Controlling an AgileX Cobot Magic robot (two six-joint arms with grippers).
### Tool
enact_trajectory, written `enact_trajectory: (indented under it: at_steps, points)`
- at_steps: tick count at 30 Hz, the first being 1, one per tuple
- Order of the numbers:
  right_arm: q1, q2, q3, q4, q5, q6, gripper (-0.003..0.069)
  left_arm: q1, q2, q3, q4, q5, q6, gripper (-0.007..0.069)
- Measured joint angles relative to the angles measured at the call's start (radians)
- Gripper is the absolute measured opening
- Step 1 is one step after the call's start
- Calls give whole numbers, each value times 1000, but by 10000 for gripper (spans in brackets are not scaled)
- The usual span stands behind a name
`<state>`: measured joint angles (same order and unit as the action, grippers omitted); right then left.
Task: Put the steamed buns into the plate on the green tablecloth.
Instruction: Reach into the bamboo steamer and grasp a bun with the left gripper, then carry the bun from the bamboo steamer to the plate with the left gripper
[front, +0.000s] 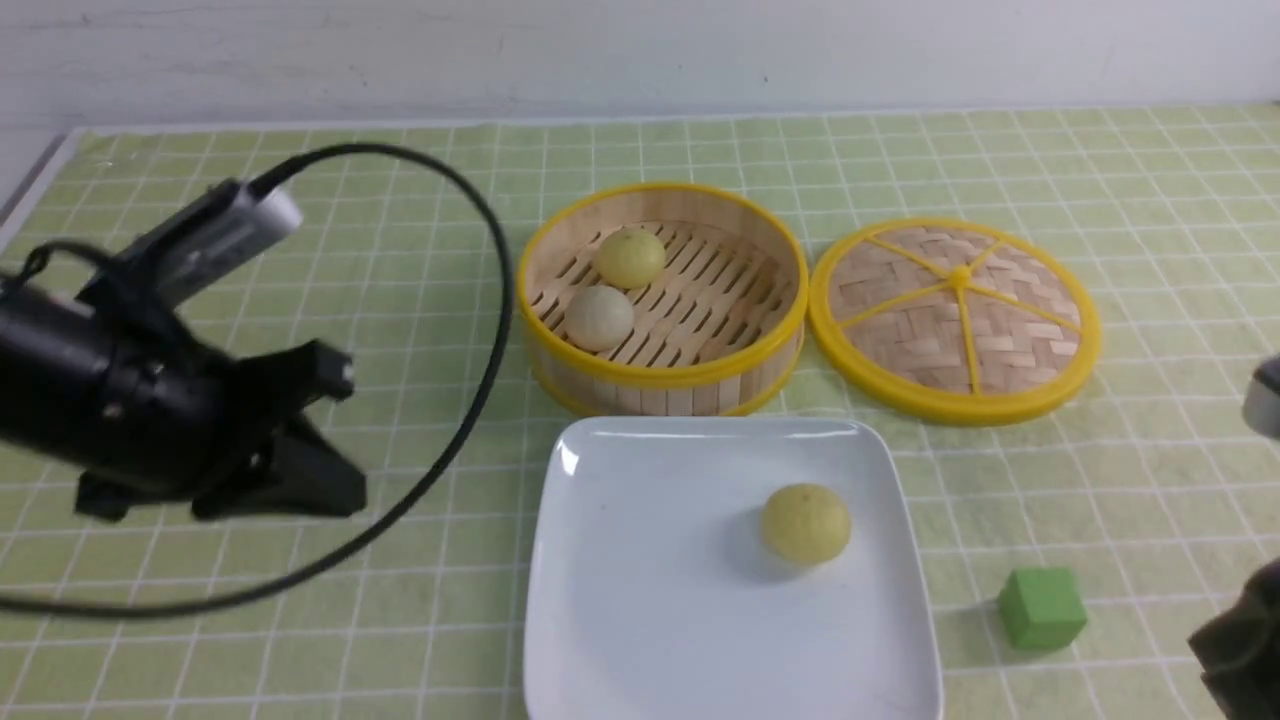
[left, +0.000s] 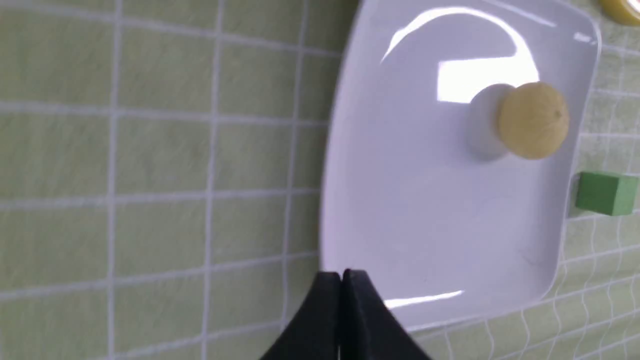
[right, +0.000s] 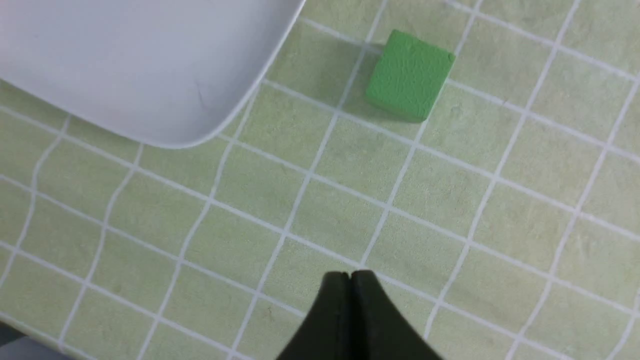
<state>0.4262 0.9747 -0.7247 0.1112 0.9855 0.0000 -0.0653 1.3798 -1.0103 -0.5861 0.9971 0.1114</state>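
Note:
A pale yellow bun (front: 806, 522) lies on the white square plate (front: 640, 620), right of its middle; it also shows in the left wrist view (left: 533, 120) on the plate (left: 425, 200). A second yellow bun (front: 631, 257) and a greyish off-white bun (front: 599, 318) sit in the bamboo steamer basket (front: 662, 375) behind the plate. My left gripper (front: 340, 495) is shut and empty, above the green tablecloth (front: 420, 330) left of the plate; its tips (left: 341, 275) are well short of the plate's edge. My right gripper (right: 349, 276) is shut and empty over the cloth by the plate's corner (right: 165, 100).
A round woven lid (front: 955, 318) with a yellow rim lies right of the steamer. A small green cube (front: 1041, 607) stands right of the plate and shows in the right wrist view (right: 410, 75). The left arm's black cable (front: 480, 330) loops over the cloth.

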Motion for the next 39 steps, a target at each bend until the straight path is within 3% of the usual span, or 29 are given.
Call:
enact_trajectory:
  at_steps: [4,8,11,19,23,26,28,29,30,32,39]
  points:
    - [0,-12,44,2,-30,0,-12,-114,174,-178,30,-9,-24,127]
    - [0,-12,43,7,-54,0,-10,-217,350,-425,153,-17,-119,281]
    - [0,-12,43,7,-58,0,-8,-292,504,-651,315,-17,-152,393]
    - [0,-12,43,10,-62,0,-3,-376,739,-913,528,-24,-154,433]
    - [0,-12,43,10,-68,0,-1,-379,802,-936,551,-62,-171,424]
    - [0,-12,43,10,-69,0,1,-379,843,-937,557,-83,-203,375]
    - [0,-12,43,10,-71,0,1,-379,865,-937,558,-83,-227,244]
    - [0,-12,43,10,-70,0,1,-379,865,-937,558,-83,-227,230]
    - [0,-12,43,10,-72,0,2,-379,862,-939,557,-83,-233,107]
    - [0,-12,43,10,-72,0,3,-379,841,-940,551,-83,-234,47]
    - [0,-12,43,10,-74,0,5,-379,613,-940,504,29,-236,26]
